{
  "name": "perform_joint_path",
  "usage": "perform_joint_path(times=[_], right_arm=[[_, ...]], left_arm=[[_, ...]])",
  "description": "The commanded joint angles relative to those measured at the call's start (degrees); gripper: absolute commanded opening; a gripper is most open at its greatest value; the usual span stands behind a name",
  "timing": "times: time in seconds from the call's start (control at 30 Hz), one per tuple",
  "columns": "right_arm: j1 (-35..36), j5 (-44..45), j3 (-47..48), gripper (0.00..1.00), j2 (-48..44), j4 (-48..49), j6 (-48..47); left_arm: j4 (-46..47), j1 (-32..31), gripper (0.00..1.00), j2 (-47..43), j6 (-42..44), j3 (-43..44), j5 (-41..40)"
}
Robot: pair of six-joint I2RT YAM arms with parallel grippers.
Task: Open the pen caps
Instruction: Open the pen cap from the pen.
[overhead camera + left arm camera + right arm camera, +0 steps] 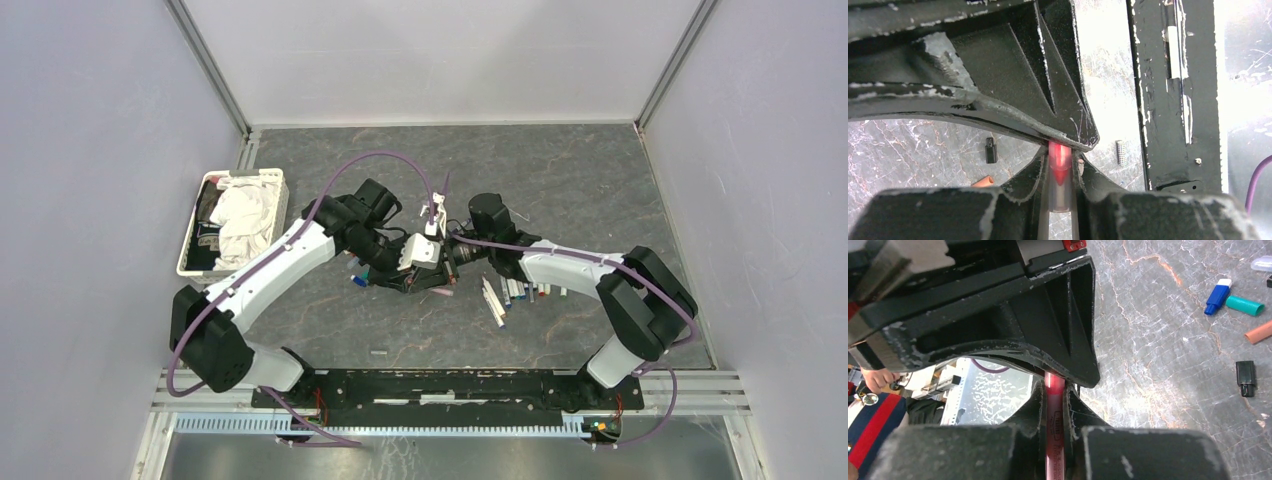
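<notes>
Both grippers meet over the middle of the table. In the left wrist view, my left gripper (1060, 167) is shut on a clear pen cap (1060, 192) with a red tip showing inside it. The right gripper's dark finger crosses just above it. In the right wrist view, my right gripper (1054, 397) is shut on the same pen's pink-red barrel (1054, 440), which carries printed lettering. Seen from above, the left gripper (420, 268) and right gripper (455, 260) stand nose to nose, and the held pen is hidden between them.
Several pens (515, 291) lie in a loose row right of the grippers. Loose caps lie on the table: black (1246, 378), orange (1259, 332), teal (1244, 305) and blue (1218, 296). A white basket (262, 177) holding cloth stands at the left.
</notes>
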Motion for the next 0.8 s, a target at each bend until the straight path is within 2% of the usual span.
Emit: perform_joint_path(times=[0.0,0.2,0.43,0.67,0.77], right_arm=[[0.62,-2.77,3.32,0.0,-0.04,-3.63,-4.03],[-0.61,2.53,7.84,0.0,-1.02,-25.76,-18.47],[-3.41,7.29,5.78,0.0,-5.13,-29.6,-20.48],[-4.67,12.4,5.36,0.0,-8.07,-39.31,-27.42],[-4.89,14.03,4.29,0.0,-9.31,-41.34,-29.21]], left_arm=[[1.78,0.08,0.02,-0.92,-1.85,2.01,0.46],[-3.11,1.2,0.02,0.72,1.39,3.77,-1.89],[-11.19,8.54,0.02,0.69,9.19,6.44,-3.38],[-17.6,19.06,0.02,1.17,18.05,7.65,-6.17],[-19.06,21.63,0.02,1.47,20.79,8.2,-8.58]])
